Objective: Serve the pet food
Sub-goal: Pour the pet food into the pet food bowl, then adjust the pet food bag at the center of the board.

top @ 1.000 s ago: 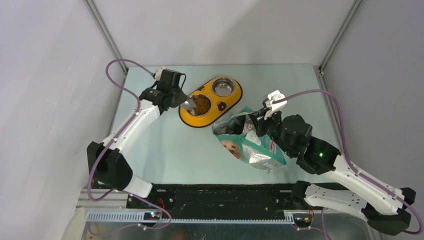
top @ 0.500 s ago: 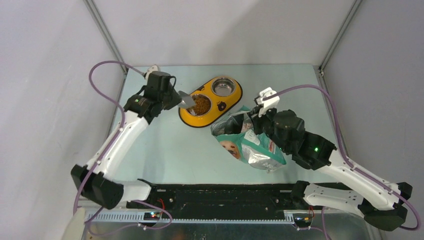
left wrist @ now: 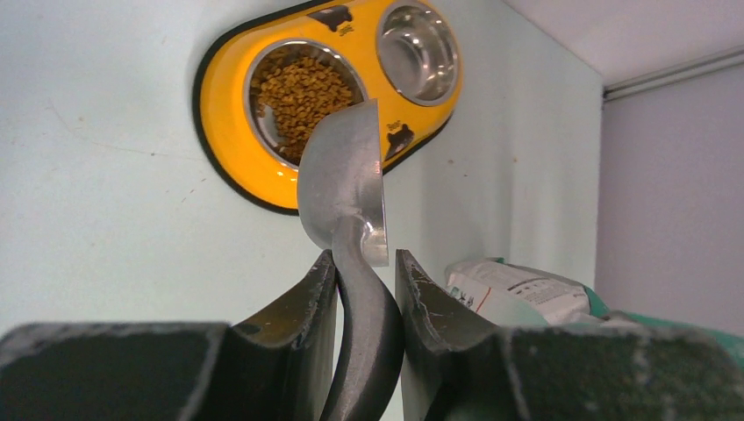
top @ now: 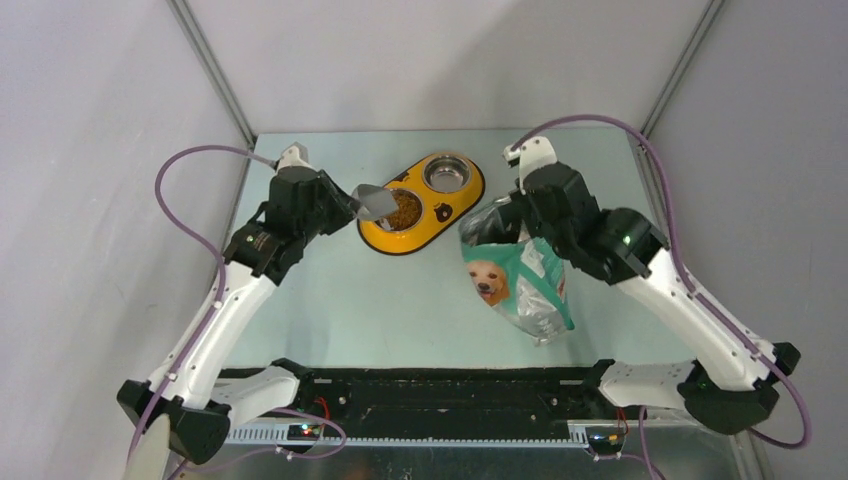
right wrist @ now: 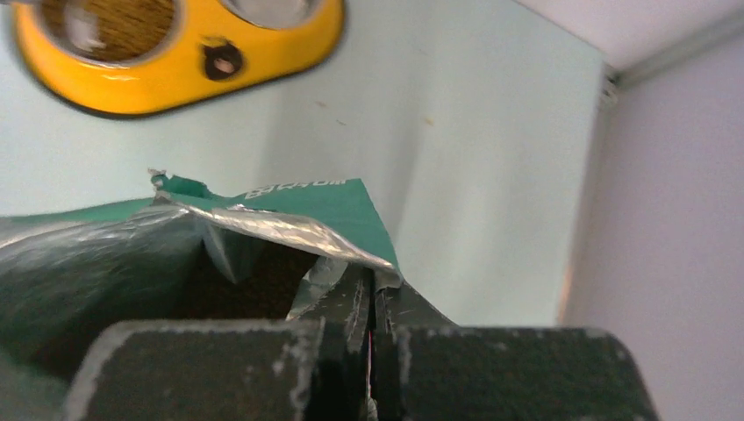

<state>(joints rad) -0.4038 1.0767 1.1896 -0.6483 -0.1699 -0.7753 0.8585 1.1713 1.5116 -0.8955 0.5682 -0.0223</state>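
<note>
Brown kibble, the pet food point(top: 404, 209) point(left wrist: 298, 92), fills the left bowl of a yellow double feeder point(top: 440, 212) point(left wrist: 224, 132). Its right steel bowl point(top: 446, 174) point(left wrist: 418, 51) is empty. My left gripper point(top: 345, 203) point(left wrist: 364, 281) is shut on the handle of a grey metal scoop point(top: 375, 202) point(left wrist: 344, 180), held above the feeder's left edge, its underside toward the wrist camera. My right gripper point(top: 520, 212) point(right wrist: 373, 294) is shut on the torn top edge of the teal-and-white bag point(top: 515, 280) point(right wrist: 289, 206), holding it upright right of the feeder. Dark contents show inside the bag's mouth.
The teal table surface point(top: 350, 290) is bounded by grey walls on the left, back and right. A black rail point(top: 440, 395) runs along the near edge between the arm bases.
My left gripper drew the scoop back left and up from the kibble bowl. My right gripper moved the bag's top back, standing the bag more upright.
</note>
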